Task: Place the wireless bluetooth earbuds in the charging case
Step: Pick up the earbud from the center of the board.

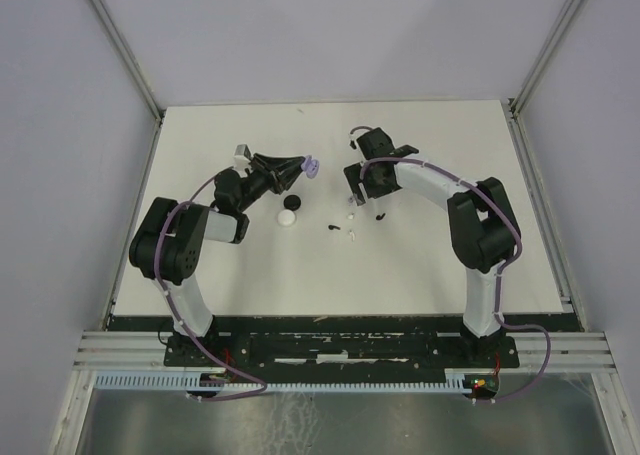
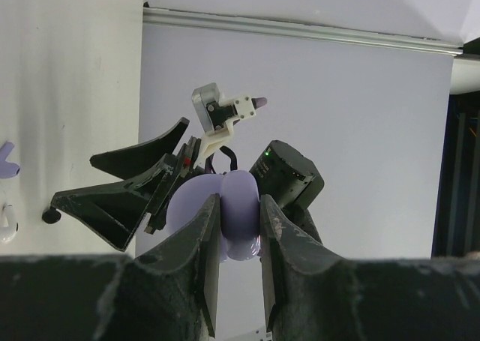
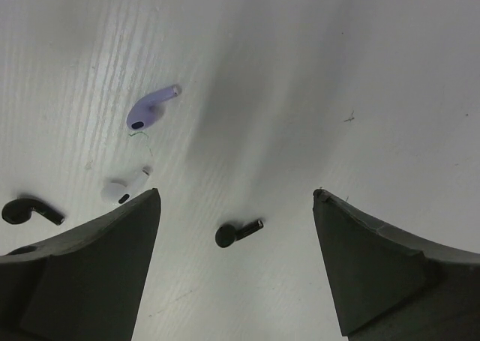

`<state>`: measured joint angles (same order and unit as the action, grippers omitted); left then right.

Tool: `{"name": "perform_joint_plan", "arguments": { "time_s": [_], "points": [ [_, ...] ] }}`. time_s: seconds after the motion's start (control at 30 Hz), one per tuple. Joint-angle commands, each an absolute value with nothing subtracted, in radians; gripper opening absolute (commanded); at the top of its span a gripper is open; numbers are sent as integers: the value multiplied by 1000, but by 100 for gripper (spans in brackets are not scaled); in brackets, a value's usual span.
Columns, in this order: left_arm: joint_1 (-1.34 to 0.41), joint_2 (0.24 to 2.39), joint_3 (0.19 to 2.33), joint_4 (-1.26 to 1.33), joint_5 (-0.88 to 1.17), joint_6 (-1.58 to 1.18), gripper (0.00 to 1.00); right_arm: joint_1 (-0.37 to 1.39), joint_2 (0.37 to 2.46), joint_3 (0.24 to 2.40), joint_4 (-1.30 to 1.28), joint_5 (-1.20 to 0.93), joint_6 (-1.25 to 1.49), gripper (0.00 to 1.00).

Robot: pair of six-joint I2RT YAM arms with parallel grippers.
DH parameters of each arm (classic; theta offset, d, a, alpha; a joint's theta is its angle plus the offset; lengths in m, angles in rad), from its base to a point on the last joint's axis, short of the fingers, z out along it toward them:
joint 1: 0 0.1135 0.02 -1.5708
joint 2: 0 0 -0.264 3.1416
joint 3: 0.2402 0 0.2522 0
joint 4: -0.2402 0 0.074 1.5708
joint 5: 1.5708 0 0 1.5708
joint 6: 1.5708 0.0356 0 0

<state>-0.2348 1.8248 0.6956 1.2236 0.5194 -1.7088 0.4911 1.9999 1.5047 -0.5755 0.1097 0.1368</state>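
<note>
- Nearest me, loose on the white table [image 1: 430, 265], lay a black earbud [image 3: 238, 232], stem out to one side. It sat under the gap between the right arm's fingers.
- A second black earbud [image 3: 30, 211] lay well off to one side of it, next to one finger's edge.
- A white earbud [image 3: 126, 189] rested just beside the tip of that same finger. A lilac earbud [image 3: 150, 109] lay near it but apart. None of the four sat in any case.
- The right gripper [image 3: 236, 192] hung over this scatter with its jaws spread wide, gripping nothing.
- To the left of the earbuds, between the two arms, sat a white puck [image 1: 288, 217] with a black puck [image 1: 293, 202] just beside it on the far side.
- Farthest off, the left gripper [image 2: 240, 201] was clamped tight on the lilac charging case [image 2: 234, 225], both fingers pressed against its rounded sides. The case was aimed towards the right arm. I could not tell whether its lid was up.
</note>
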Motion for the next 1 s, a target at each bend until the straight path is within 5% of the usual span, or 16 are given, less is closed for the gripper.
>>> {"name": "perform_joint_plan", "arguments": {
  "time_s": [0.0, 0.97],
  "points": [
    [-231, 1789, 693, 1249, 538, -1669, 3, 502, 1999, 1549, -606, 135, 109, 91],
    [-223, 1807, 682, 1274, 546, -1683, 3, 532, 2127, 1617, -509, 150, 101, 91]
  ]
}}
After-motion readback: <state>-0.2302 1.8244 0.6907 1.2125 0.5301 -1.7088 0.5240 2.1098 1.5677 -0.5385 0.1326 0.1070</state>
